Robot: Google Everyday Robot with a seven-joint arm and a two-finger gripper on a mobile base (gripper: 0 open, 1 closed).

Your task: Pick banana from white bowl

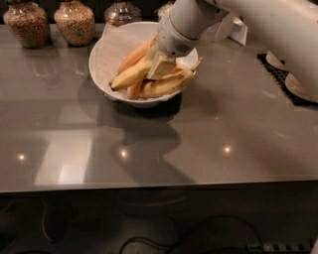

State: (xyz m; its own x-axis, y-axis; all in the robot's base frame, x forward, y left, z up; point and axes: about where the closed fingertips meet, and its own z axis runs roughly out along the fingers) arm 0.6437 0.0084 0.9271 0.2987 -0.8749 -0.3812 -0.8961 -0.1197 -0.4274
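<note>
The white bowl [102,52], lined with crinkled white paper, stands at the back middle of the grey table. The bright yellow banana [130,76] lies in it, pointing left and down towards the rim. Slimmer orange-toned bananas [135,55] lie behind it and a duller yellow banana [166,85] lies in front on the right. My gripper [160,65] reaches down into the bowl from the upper right and sits against the right end of the yellow banana, hiding that end.
Glass jars of grains [27,22] [74,21] stand at the back left, and another jar [122,12] stands behind the bowl. A black mat [278,69] with stacked pale plates [298,84] is at the right edge. The table's front edge [159,186] runs across the view.
</note>
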